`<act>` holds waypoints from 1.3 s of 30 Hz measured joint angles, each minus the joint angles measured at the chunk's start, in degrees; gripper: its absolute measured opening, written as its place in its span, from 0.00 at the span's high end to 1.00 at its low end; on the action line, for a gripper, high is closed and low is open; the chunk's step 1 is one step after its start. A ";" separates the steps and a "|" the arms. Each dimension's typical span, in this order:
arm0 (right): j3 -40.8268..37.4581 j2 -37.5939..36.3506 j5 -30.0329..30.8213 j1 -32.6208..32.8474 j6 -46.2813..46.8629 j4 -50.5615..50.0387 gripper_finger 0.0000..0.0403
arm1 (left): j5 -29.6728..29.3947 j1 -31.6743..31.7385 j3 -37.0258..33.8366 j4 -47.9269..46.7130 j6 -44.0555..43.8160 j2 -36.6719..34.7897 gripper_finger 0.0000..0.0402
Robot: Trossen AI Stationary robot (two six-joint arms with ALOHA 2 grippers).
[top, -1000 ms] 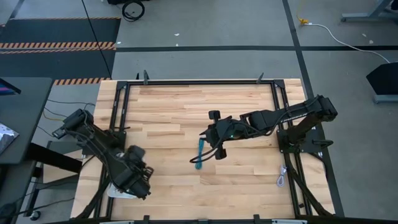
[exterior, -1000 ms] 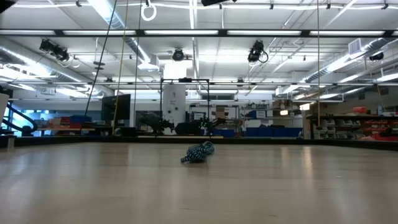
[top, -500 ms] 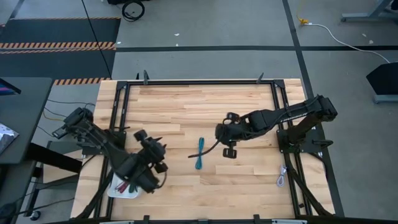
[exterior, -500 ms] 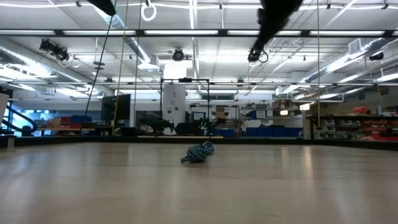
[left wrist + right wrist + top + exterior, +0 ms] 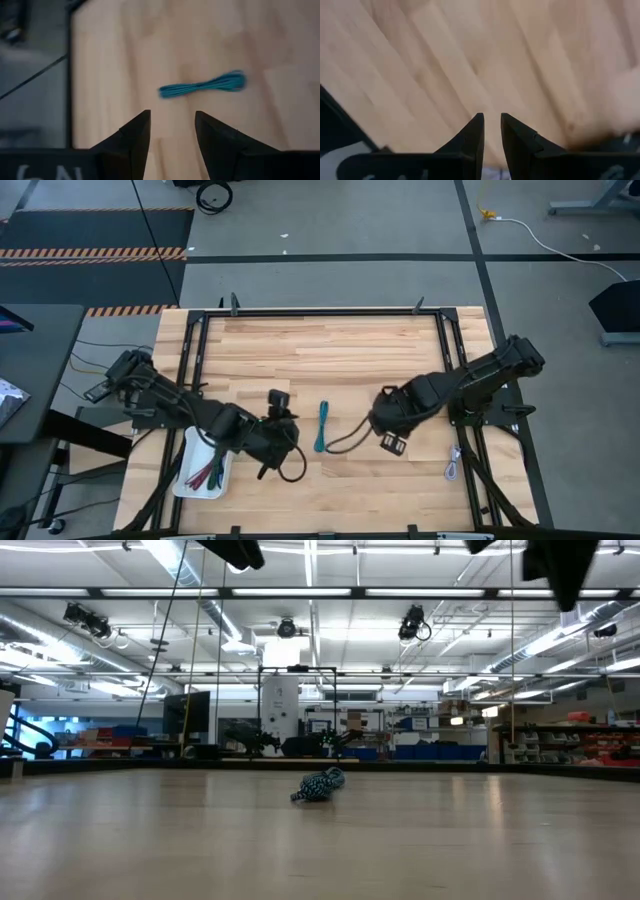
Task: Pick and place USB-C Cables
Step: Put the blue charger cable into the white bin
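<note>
While both arms sit above the wooden surface (image 5: 300, 350), I read one teal cable (image 5: 321, 426) lying loose near the middle of it, folded into a narrow bundle and touching neither arm. From the low view the same teal cable (image 5: 320, 784) rests flat on the wood, with nothing in contact.

I place the left gripper (image 5: 281, 406) just beside the cable, on the left arm's side, raised off the wood. Its wrist view shows the fingers (image 5: 136, 134) spread with a clear gap and nothing between them; the teal cable (image 5: 204, 85) lies beyond the tips, apart from them.

I place the right gripper (image 5: 392, 444) on the opposite side of the cable, near it but not touching. Its wrist view shows the fingers (image 5: 476, 135) close together with only a narrow slit between them, pinching nothing, over bare wood.

At the surface's left front corner I see a white tray (image 5: 190, 483) holding several coloured cable bundles (image 5: 208, 473); green and dark red strands are distinguishable. A pale grey cable (image 5: 453, 464) lies at the right edge, beside the right arm's base.
</note>
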 joint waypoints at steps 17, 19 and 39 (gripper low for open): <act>0.00 -0.02 -6.50 20.74 36.60 -0.36 0.82 | 14.91 11.13 -19.18 27.41 37.48 0.07 0.60; 0.00 -0.02 -6.45 22.52 39.54 -0.18 0.82 | 15.50 11.13 -21.10 29.58 42.72 0.07 0.60; -2.07 -0.04 -1.82 27.63 45.88 8.93 0.82 | 22.37 9.70 -28.76 54.57 44.56 0.07 0.60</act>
